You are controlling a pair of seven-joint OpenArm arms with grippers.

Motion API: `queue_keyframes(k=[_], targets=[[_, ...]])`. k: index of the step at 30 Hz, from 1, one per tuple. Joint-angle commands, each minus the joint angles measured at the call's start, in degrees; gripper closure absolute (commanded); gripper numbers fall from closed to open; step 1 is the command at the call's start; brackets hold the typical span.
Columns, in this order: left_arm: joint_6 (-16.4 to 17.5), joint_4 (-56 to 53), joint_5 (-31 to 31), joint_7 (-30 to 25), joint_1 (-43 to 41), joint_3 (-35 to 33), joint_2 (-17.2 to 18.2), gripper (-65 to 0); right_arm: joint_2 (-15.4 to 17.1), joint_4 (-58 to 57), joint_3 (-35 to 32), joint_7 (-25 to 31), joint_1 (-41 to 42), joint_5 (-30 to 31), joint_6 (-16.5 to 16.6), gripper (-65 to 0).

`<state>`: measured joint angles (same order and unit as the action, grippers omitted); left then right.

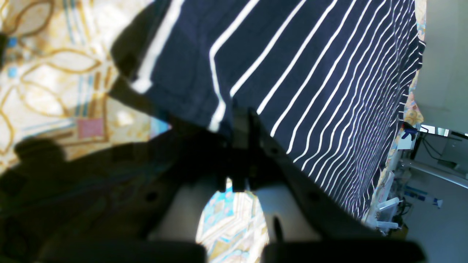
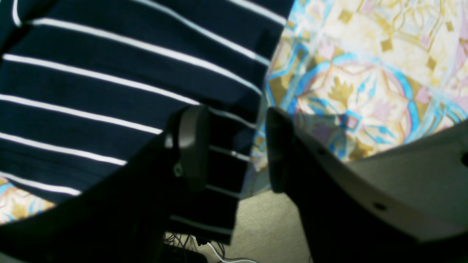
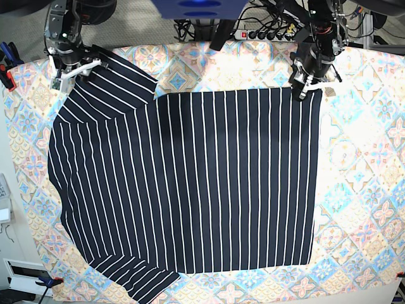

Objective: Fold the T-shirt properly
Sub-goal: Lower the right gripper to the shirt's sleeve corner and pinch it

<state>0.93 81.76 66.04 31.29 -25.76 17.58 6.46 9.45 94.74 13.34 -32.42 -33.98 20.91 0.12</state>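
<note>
A dark navy T-shirt (image 3: 190,183) with thin white stripes lies spread flat on a pastel patterned tablecloth (image 3: 367,190), filling most of the base view. One short sleeve (image 3: 111,85) points to the upper left of the frame and the other (image 3: 136,278) to the lower left. The shirt's straight edge runs down the right side.

Much is hard to make out. The tops of both arms are cut off by the upper edge of the base view, and the fingertips there are too small to read. Both wrist views are blurred, and the dark gripper bodies hide the lower part of each.

The left gripper (image 1: 241,128) sits at the upper right of the base view, at the shirt's top right corner. In the left wrist view its jaws are pressed together on a pinch of T-shirt fabric at mid-frame, and the striped cloth stretches away toward the upper right.

The right gripper (image 2: 230,146) is at the upper left of the base view, over the end of the upper sleeve. In the right wrist view its jaws stand apart, with the sleeve's edge lying between them. Whether either finger (image 2: 192,146) touches the cloth cannot be told.

No containers appear in any view.
</note>
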Motion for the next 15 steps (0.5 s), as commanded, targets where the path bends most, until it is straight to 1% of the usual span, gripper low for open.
queue_keyframes(k=[1,6,13,15], targets=[[-1.1,0.4,-1.0,-0.4,-0.4,0.2,0.4,0.0,0.6,0.4,0.2,1.0,-0.2,-0.1,-0.2,-24.8],[-1.1,0.3,-1.1,-0.4,0.2,0.2,0.4,0.0,0.4,-2.5,-0.2,1.0,-0.1,-0.1,0.0,-24.5],[-1.1,0.3,-1.1,-0.4,0.3,0.0,0.4,0.0,0.4,-2.9,-0.3,0.9,2.3,0.0,0.1,-24.1],[-1.1,0.3,-1.1,-0.4,0.3,0.0,0.4,0.0,0.4,-2.9,-0.6,0.9,2.3,0.0,0.2,-21.5]])
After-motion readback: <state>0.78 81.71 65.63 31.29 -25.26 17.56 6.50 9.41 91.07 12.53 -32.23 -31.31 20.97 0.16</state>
